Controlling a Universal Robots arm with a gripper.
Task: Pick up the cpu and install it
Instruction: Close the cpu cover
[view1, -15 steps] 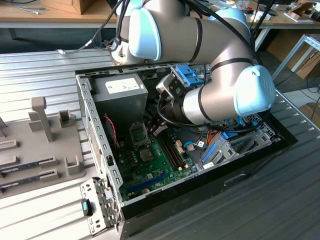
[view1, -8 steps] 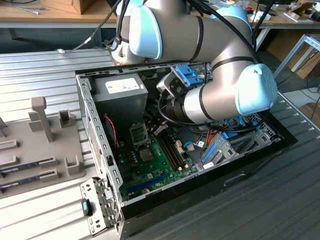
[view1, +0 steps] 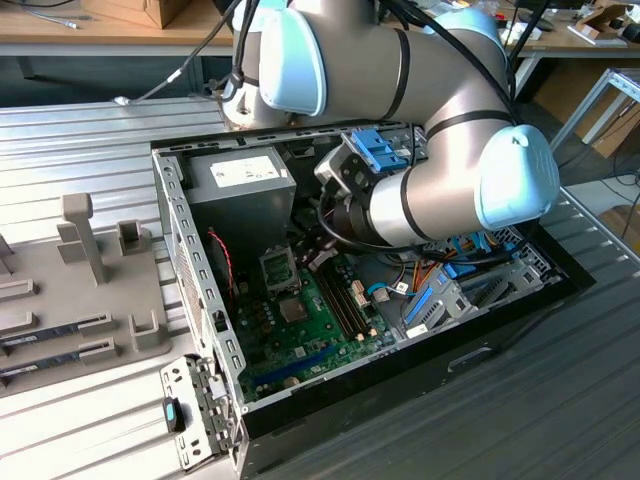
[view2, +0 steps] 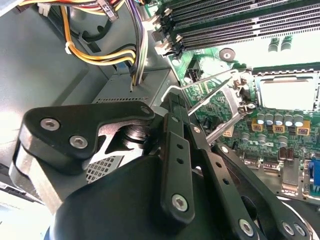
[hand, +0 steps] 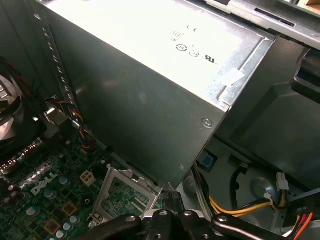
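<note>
Black fingers (view2: 177, 150) of our hand (view2: 172, 97) look pressed together, empty, beside the grey power supply (hand: 150, 85) inside the open computer case (view1: 190, 260). We see the cpu (view2: 287, 92) seated in its socket. Ribbed metal counter (view1: 80, 140) carries the case; workbenches (view1: 100, 35) stand behind.

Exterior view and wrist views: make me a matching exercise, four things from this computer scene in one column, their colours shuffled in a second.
Things:
1. power supply box
2. motherboard
3. memory slots
4. arm's joint cap

Colours:
a. black
b. green
c. grey
d. light blue

Pairs: 1-c, 2-b, 3-a, 4-d
</note>
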